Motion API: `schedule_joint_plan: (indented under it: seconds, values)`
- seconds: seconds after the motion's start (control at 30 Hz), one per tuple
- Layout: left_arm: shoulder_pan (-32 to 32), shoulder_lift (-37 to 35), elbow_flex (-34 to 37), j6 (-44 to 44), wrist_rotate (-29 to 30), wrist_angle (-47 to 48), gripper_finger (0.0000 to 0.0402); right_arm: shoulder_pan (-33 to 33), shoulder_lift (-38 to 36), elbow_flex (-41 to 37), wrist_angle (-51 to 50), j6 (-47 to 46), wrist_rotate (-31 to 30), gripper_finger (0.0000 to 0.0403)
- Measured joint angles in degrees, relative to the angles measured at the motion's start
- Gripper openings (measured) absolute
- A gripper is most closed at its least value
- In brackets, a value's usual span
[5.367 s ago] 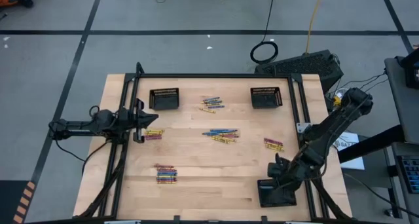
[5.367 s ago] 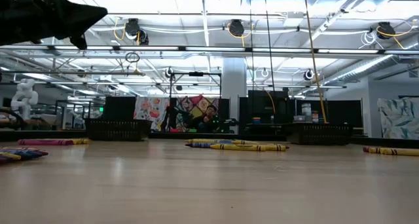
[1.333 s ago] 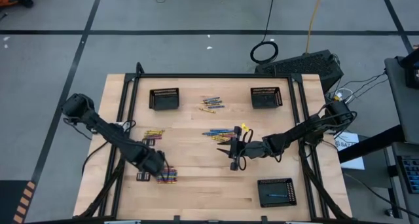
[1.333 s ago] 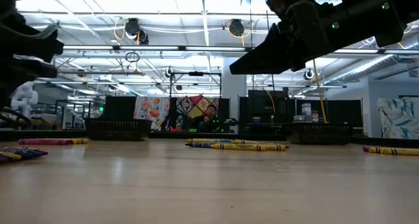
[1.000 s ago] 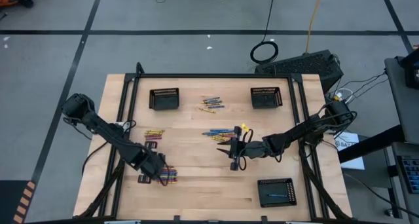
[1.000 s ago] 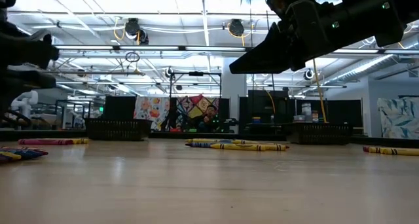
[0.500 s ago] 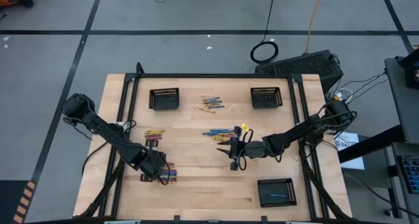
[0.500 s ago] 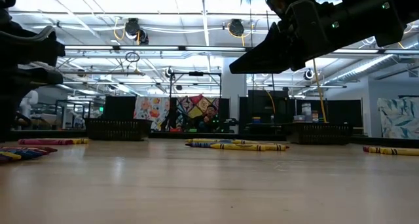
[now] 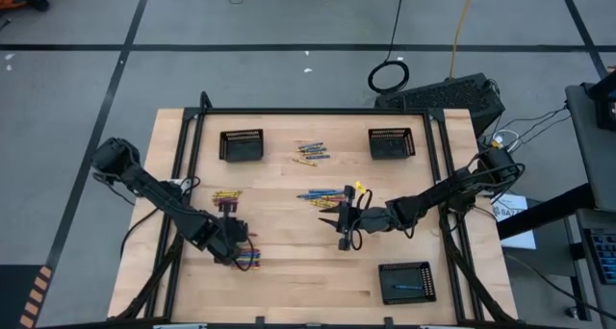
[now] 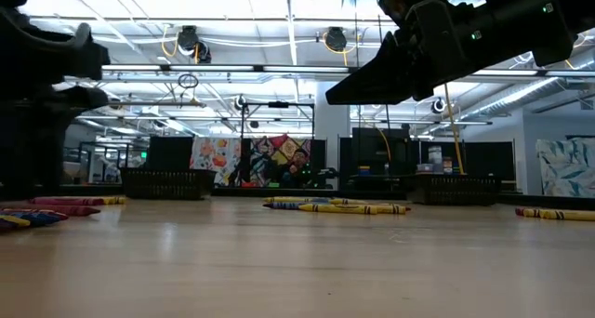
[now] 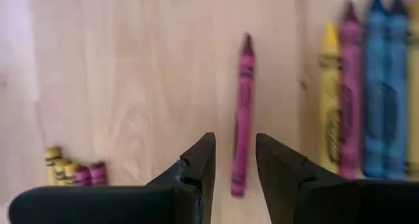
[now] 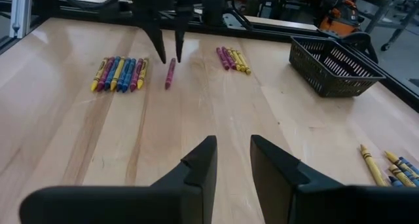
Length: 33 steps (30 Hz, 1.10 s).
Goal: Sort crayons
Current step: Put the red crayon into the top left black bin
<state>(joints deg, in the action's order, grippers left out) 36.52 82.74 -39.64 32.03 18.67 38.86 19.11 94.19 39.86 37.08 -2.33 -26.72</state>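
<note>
The left hand (image 9: 229, 235) hangs over the wooden bench (image 9: 289, 271), its fingers (image 11: 196, 165) a narrow gap apart and holding nothing. A single pink crayon (image 11: 241, 112) lies flat on the bench right under that gap, touching neither finger. Just beside this pink crayon lies a row of crayons (image 11: 366, 93) side by side in yellow, magenta and blue; well apart from it on the other side is a small cluster of yellow and magenta crayons (image 11: 72, 173).

To the right of the pink crayon, near the bench's middle, more crayons (image 9: 322, 198) lie scattered, and the right hand (image 9: 344, 223) hovers just beside them, fingers (image 12: 200, 162) slightly parted and empty. Farther from the pink crayon, a black mesh basket (image 9: 406, 282) sits at the near right corner, holding one blue crayon (image 9: 408, 288).
</note>
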Motion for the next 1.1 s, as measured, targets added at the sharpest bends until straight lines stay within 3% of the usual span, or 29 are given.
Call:
schedule_joint_plan:
  seconds: [0.27, 0.57, 0.77, 1.1]
  values:
    - [-5.64, 0.69, 3.82, -1.29, -3.97, -9.29, 0.0113, 0.00, 0.00, 0.00, -0.02, -0.05, 0.00, 0.0077]
    - [-7.80, -2.77, 3.51, -3.88, -3.93, -4.99, 0.0118, 0.00, 0.00, 0.00, -0.02, -1.51, 0.00, 0.0077]
    - [-6.56, -6.74, 2.67, -3.88, -7.20, -11.90, 0.0118, 0.00, 0.02, 0.00, 0.47, -1.53, -0.01, 0.0077]
    - [-4.00, -2.68, 2.69, -3.84, -8.04, -16.04, 0.0118, 0.00, 0.02, 0.00, 0.46, -1.53, -0.02, 0.0077]
